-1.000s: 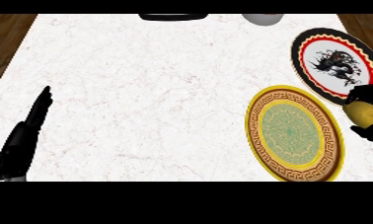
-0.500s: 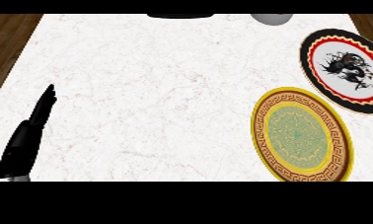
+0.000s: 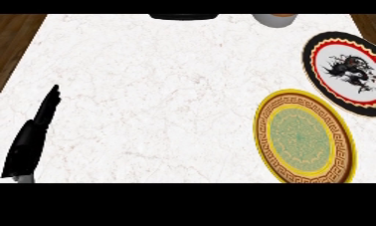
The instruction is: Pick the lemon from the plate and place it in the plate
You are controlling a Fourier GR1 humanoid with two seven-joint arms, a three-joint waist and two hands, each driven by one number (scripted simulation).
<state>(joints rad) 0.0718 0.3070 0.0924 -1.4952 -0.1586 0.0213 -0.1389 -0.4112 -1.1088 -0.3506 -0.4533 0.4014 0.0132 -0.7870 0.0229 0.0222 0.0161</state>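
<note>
left robot hand (image 3: 33,138) flat, resting | yellow plate (image 3: 266,143) beside dragon plate (image 3: 317,78)

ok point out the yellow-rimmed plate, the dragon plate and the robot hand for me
yellow-rimmed plate (image 3: 303,135): head view, on its green patterned centre
dragon plate (image 3: 345,73): head view, on its white centre beside the black dragon figure
left robot hand (image 3: 33,138): head view, on the black palm, fingers straight

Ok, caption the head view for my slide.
Left robot hand rests open at the marble counter's left edge; a yellow-rimmed plate and a red-and-black plate sit at right.
</note>
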